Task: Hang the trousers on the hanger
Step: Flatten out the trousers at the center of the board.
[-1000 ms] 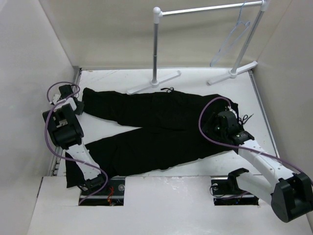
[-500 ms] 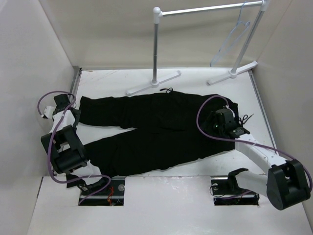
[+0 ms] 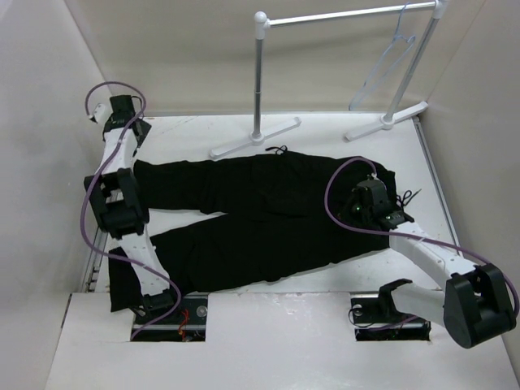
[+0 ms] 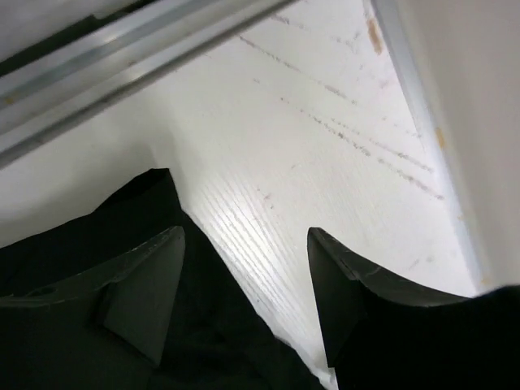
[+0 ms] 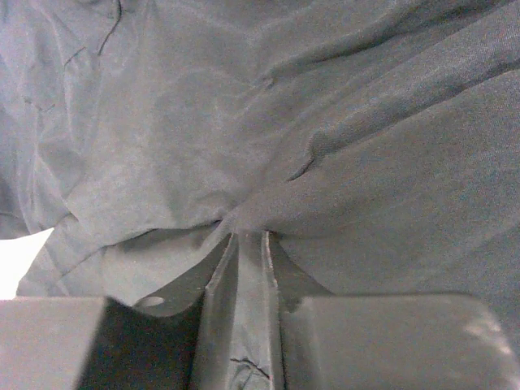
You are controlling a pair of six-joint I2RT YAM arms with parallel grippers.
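Note:
The black trousers (image 3: 252, 203) lie flat across the table, legs to the left and waist to the right. My right gripper (image 3: 363, 205) rests on the waist end; in the right wrist view it (image 5: 248, 237) is shut on a pinched fold of the trousers (image 5: 325, 106). My left gripper (image 3: 128, 122) is raised at the back left, above the upper leg's cuff. In the left wrist view it (image 4: 244, 248) is open, with bare table and the trousers' cuff (image 4: 215, 317) below it. The pale hanger (image 3: 390, 61) hangs from the rack's rail at the back right.
The white tubular rack (image 3: 258, 73) stands at the back, its two feet (image 3: 256, 136) on the table just behind the trousers. White walls close in the left and right sides. A metal rail (image 4: 122, 65) runs along the table's left edge.
The left gripper has opened, let go of the upper leg's cuff and risen toward the back left corner. The right gripper has closed on the fabric at the waist.

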